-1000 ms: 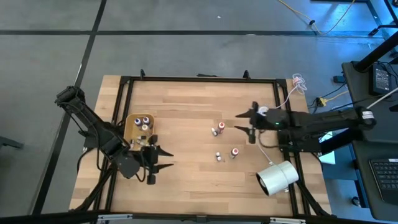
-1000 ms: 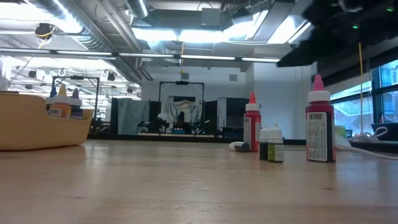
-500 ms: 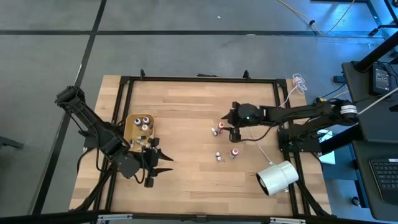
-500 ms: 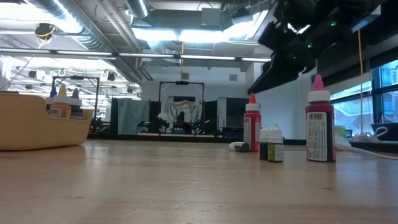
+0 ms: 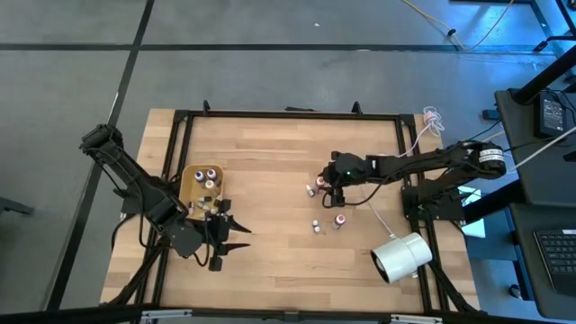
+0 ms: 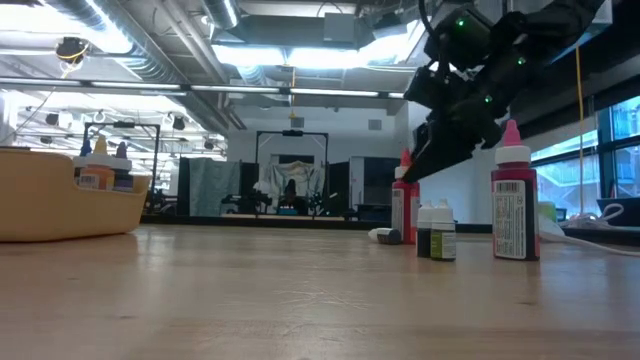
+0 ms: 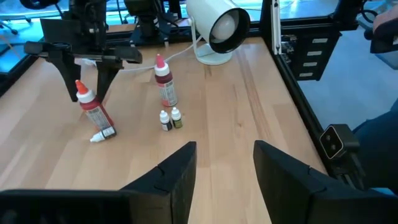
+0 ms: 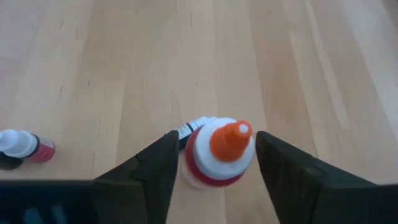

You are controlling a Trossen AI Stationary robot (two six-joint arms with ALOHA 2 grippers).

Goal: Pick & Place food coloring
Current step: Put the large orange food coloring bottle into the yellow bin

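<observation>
The right hand [image 8: 211,158] stands open around a red-capped food coloring bottle [image 8: 219,155] near the bench [image 5: 270,153] middle, not gripping. The left hand [image 7: 224,165], open and empty, waits beside the tray [image 5: 191,184].

Bright overhead ceiling lights [image 6: 330,50] glare in the low view; shadows stay soft.

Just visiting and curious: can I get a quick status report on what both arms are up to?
Right gripper open, straddling upright orange-capped red bottle, not gripping. Left gripper open, idle beside tan tray. Small fallen bottle lies just left of target.
</observation>
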